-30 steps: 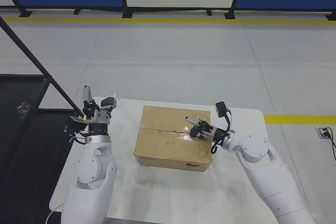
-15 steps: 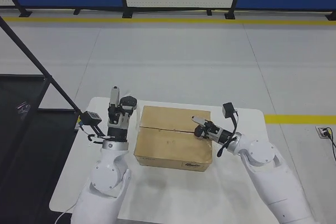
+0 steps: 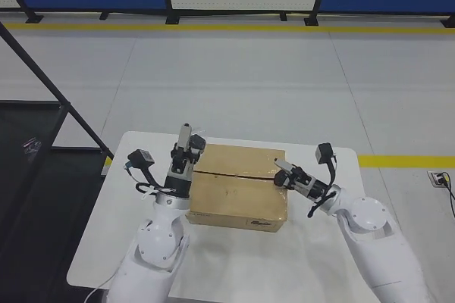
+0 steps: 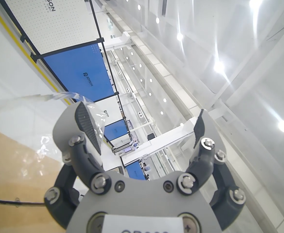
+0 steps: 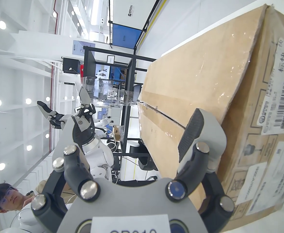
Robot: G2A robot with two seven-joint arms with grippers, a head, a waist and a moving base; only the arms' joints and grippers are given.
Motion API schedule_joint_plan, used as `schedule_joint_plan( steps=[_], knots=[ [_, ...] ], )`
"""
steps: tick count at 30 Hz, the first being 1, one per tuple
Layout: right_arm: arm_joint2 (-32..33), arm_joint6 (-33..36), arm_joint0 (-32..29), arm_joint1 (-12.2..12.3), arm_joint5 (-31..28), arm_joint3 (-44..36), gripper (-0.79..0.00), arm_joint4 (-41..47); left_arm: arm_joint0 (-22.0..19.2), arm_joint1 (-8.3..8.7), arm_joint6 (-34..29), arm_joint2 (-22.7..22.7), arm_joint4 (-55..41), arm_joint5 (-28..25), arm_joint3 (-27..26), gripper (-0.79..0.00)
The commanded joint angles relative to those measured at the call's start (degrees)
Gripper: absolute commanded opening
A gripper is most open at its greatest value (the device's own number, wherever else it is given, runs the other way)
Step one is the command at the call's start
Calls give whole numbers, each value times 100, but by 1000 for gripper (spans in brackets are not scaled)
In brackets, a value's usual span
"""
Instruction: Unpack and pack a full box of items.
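Cardboard box (image 3: 235, 185) — closed, lying mid-table (image 3: 212, 265).
Left gripper (image 3: 191, 138) — fingers spread, raised at the box's left edge, clear tape strip (image 4: 66, 96) touching one pad.
Right gripper (image 3: 279, 170) — fingers spread at the box's right edge, grasping nothing.

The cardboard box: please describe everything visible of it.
The cardboard box is brown and shut, lying flat on the white table. Its two top flaps meet at a middle seam under clear tape; a loose tape strip rises at the end by the left hand. One side wall bears white labels. The right hand, open, is at the seam's other end.
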Motion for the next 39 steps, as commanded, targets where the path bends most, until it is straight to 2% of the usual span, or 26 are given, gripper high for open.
schedule_joint_plan(
  steps=[1,27,39],
  knots=[
    [53,13,-51,15,-19,-24,0,22,-3,-11,3,47,65,-3,36,0],
    [521,63,-610,167,-245,-207,0,202,-362,-253,81,847,578,19,930,0],
    [598,60,-716,208,-313,-204,0,271,-470,-356,58,1047,725,74,1191,0]
  ],
)
